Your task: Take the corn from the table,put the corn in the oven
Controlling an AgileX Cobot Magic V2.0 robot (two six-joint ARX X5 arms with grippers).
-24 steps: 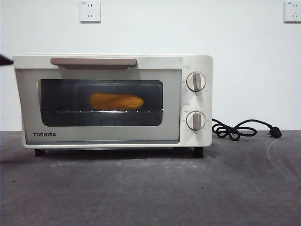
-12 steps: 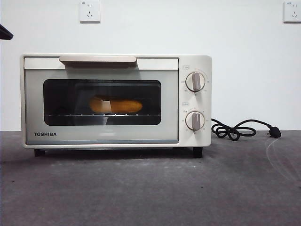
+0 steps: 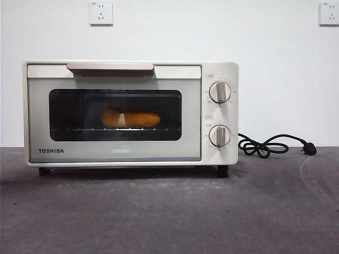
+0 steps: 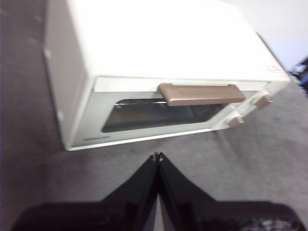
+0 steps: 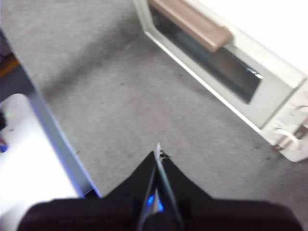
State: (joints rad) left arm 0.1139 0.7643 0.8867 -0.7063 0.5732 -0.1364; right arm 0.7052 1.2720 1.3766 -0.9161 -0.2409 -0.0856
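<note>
The cream-white TOSHIBA oven (image 3: pixel 132 114) stands on the dark grey table (image 3: pixel 169 211) with its door shut. Through the dark glass window the yellow-orange corn (image 3: pixel 130 118) lies on the wire rack inside. My left gripper (image 4: pixel 157 156) is shut with nothing in it, hanging above the table in front of the oven (image 4: pixel 163 72), a short way from the bar handle (image 4: pixel 202 94). My right gripper (image 5: pixel 158 150) is also shut and holds nothing, above the table off the oven's knob end (image 5: pixel 288 134). Neither gripper shows in the front view.
A black cord with its plug (image 3: pixel 275 144) lies coiled on the table to the right of the oven. Two wall sockets (image 3: pixel 101 12) sit on the white wall behind. The table's edge (image 5: pixel 53 130) runs close to my right gripper.
The oven door has swung fully shut. A black arm tip at the left edge of the front view rose and has left the picture.
</note>
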